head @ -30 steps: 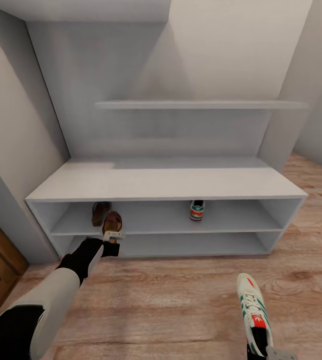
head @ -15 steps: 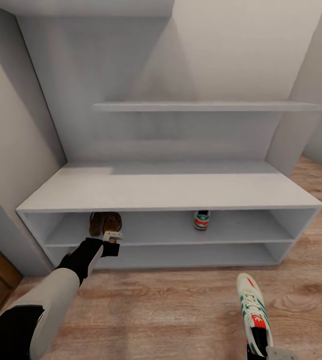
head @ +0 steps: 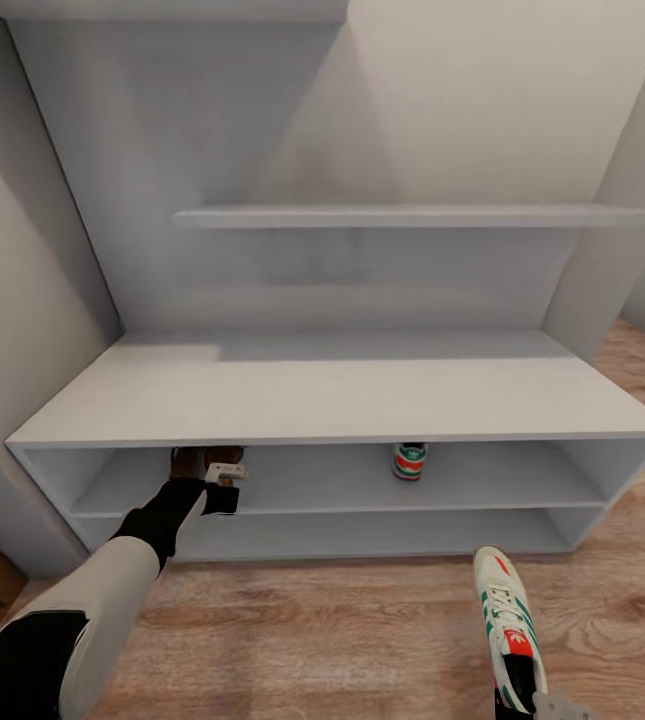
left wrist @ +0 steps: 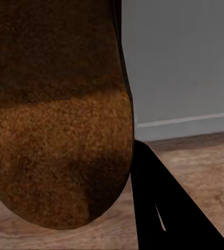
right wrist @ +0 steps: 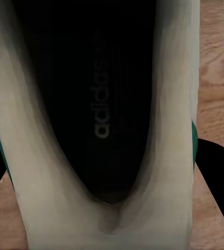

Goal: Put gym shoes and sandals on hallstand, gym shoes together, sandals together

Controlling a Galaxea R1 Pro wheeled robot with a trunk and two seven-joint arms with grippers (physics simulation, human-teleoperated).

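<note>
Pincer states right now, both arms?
Left pincer: closed on a sandal at the rack's upper tier.
Right pincer: closed on a gym shoe.

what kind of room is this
Most likely a home hallway or entryway. A low grey shoe rack stands against the wall with a gym shoe and sandals on its upper tier, a floating shelf hangs above it, and the floor is wood plank.
</note>
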